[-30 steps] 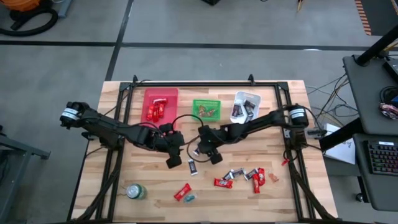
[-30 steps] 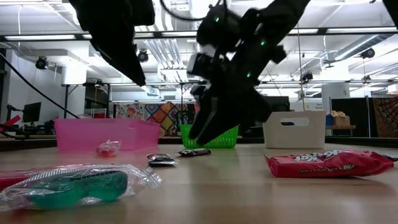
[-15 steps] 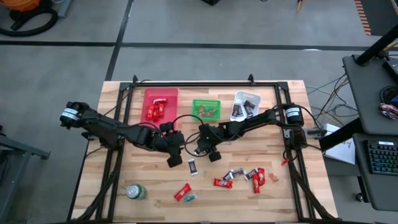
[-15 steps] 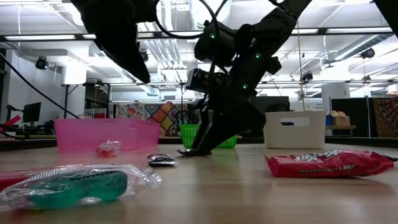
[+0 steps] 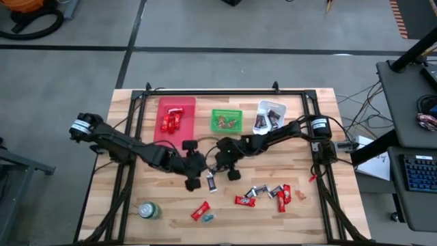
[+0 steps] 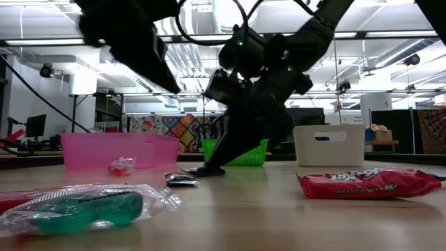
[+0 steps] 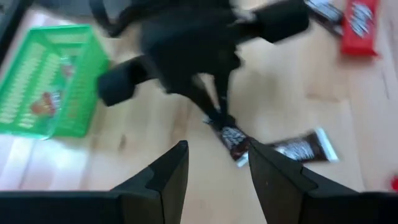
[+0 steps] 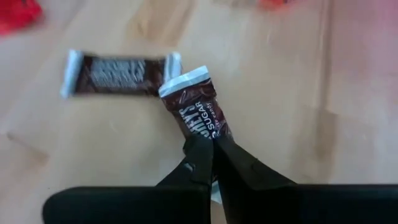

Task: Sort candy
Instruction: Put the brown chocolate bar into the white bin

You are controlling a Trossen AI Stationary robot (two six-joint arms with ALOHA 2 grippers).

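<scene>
Brown-wrapped candy (image 8: 198, 116) pinched at one end in my right gripper (image 8: 210, 150), second brown bar (image 8: 118, 73) just beside it, left gripper (image 7: 214, 168) spread open nearby.

You can't read what's inside the green basket (image 5: 227, 120) or the white bin (image 5: 270, 117) from the high view, contents too small, and the teal bit beside the red candy (image 5: 200, 211) at the near edge is too tiny to name. In the right wrist view the right gripper (image 8: 211, 155) covers the lower end of the dark candy (image 8: 198, 117). The second dark candy (image 8: 118, 73) beside it is blurred, print unreadable.
</scene>
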